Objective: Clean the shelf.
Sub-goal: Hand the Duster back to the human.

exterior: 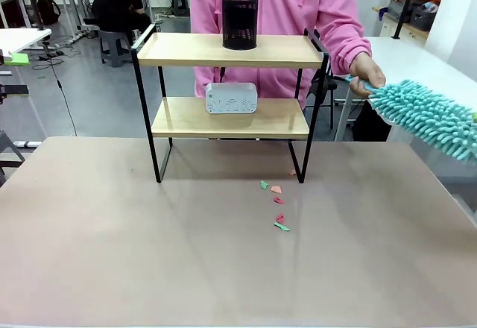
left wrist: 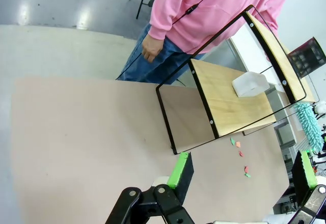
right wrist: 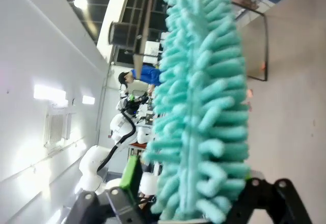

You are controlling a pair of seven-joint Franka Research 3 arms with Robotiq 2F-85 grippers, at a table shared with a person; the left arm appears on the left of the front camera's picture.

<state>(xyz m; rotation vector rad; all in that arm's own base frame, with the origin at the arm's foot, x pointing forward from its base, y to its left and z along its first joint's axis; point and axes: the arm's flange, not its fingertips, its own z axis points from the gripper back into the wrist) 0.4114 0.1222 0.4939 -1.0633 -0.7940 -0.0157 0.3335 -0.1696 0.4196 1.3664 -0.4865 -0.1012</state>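
- Standing at the table's (exterior: 112, 268) far middle, your shelf (exterior: 231, 50) lies well ahead of the left claw (left wrist: 239, 175), whose fingers are spread.
- Your right claw (right wrist: 196, 203) pinches the teal duster (right wrist: 204, 107), right of the shelf.

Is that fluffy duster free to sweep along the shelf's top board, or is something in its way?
Probably only partly. The duster, held by the person's hand at the shelf's right end, has open air up to it, but the black mesh cup stands mid-board and would block a full sweep.
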